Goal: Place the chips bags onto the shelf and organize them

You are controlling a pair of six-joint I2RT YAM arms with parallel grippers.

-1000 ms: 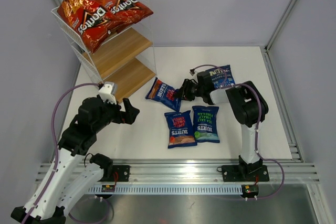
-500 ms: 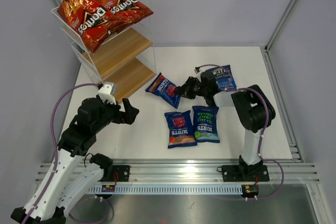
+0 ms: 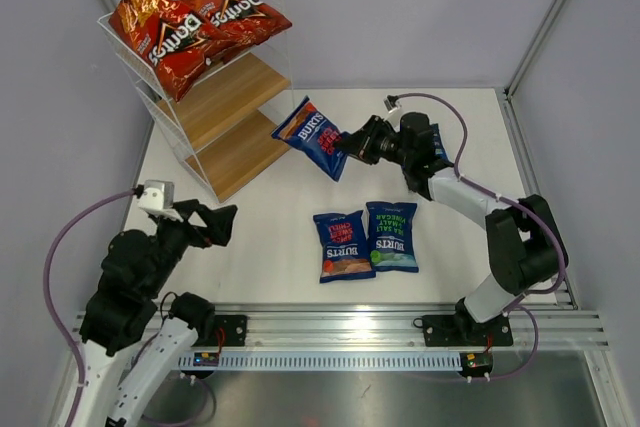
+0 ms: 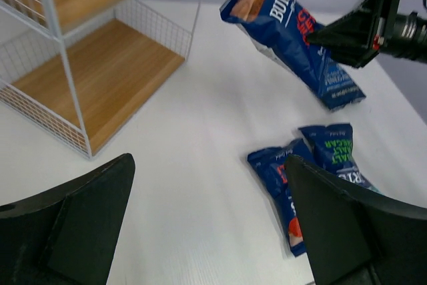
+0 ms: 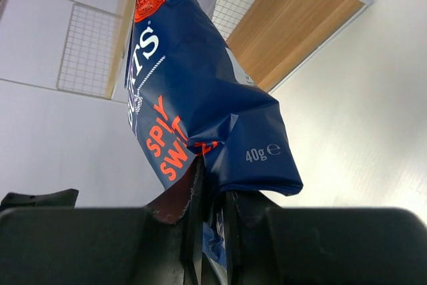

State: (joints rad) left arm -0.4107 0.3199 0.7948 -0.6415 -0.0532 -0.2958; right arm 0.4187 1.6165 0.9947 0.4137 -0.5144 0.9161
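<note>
This is a robotics lab test cell. A white table [image 3: 280, 247] is boxed in by plain grey panels [image 3: 400, 7] behind it and at both sides, joined by aluminium posts [image 3: 545, 22]. Along the table's near edge runs an aluminium rail [image 3: 340, 332]. A left arm [image 3: 140, 267] and a right arm [image 3: 500, 237] are bolted to it, trailing purple cables [image 3: 430, 96].

A white table [image 3: 270, 247] spreads beneath the right gripper [image 3: 347, 143]. Beyond it and to either side rise plain pale grey walls [image 3: 400, 7], with slim metal posts [image 3: 546, 19] in the far corners. On the near side of the left gripper [image 3: 222, 223], a ribbed aluminium rail [image 3: 350, 328] edges the table. The light is soft and even.
</note>
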